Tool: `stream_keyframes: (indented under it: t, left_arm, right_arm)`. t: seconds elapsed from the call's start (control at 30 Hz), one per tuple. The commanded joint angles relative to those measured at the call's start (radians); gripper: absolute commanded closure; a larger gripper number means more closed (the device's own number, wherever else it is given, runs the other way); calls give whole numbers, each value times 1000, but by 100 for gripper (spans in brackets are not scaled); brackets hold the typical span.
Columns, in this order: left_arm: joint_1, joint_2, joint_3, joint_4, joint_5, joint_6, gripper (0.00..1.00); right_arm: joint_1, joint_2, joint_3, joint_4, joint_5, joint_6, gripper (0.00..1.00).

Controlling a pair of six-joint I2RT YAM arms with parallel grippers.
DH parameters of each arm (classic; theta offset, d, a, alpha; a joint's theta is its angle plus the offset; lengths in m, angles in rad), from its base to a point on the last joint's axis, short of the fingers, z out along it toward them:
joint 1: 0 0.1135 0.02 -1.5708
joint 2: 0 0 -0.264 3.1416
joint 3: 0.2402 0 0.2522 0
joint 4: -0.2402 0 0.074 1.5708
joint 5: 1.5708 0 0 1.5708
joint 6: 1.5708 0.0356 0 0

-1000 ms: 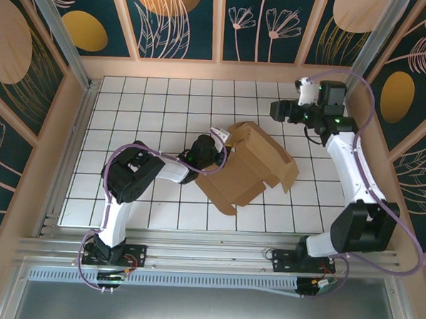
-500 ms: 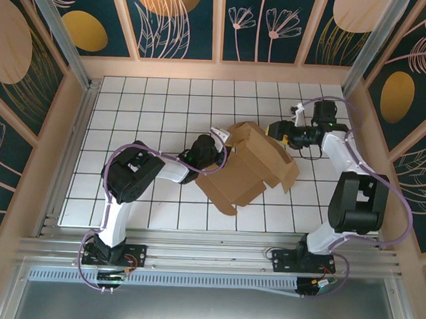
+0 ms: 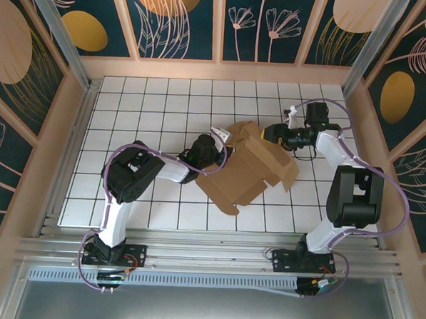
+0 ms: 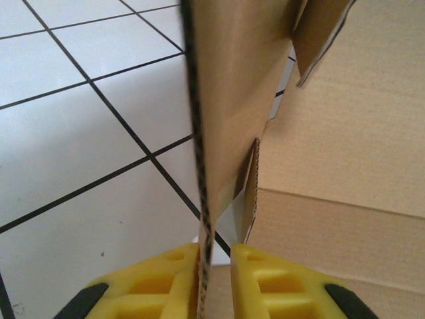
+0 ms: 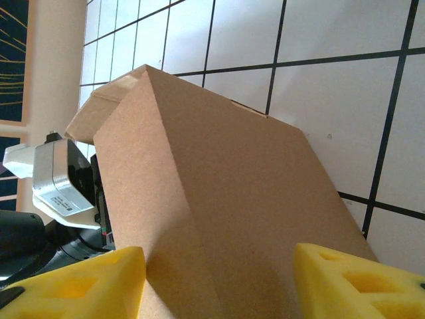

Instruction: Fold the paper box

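**Left gripper opening around a wall, right gripper straddling the far end**

Left gripper (image 4: 214,266) is slightly open and opening around a thin cardboard wall seen edge-on between its yellow pads (image 4: 265,282). In the top view it (image 3: 224,147) sits at the upper-left side of the paper box (image 3: 245,168). Judged purpose: it is letting go of that wall while the other arm works.

Right gripper (image 5: 219,279) is spread, one yellow finger (image 5: 80,279) on either side of a sloping brown panel. Contact cannot be confirmed. In the top view it (image 3: 273,133) is at the box's upper-right corner, probably lined up to push or close that panel.

The box lies mid-frame on the white grid table (image 3: 130,112), partly formed. Its long axis runs diagonally, upper left to lower right. One loose flap (image 3: 289,176) sticks out toward the lower right, and the open side faces up.
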Motion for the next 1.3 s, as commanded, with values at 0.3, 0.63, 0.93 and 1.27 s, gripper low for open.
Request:
stream_keyframes:
  t: [0.3,0.63,0.93,1.27]
  left_arm:
    - [-7,-197,-115,70,7,-17,50]
    - [15,-484,-215,-14,-70,-201,54]
    - [195,-341,168,-545,25,-411,64]
    - [202,1,523,-892,303,12,71]
  right_arm:
    - [36,-10,-35,18,76,-7,41]
    - [48,-7,-34,14,95,-17,42]
    - [50,-13,-24,3,102,-27,42]
    - [53,-21,-18,-6,105,-33,42]
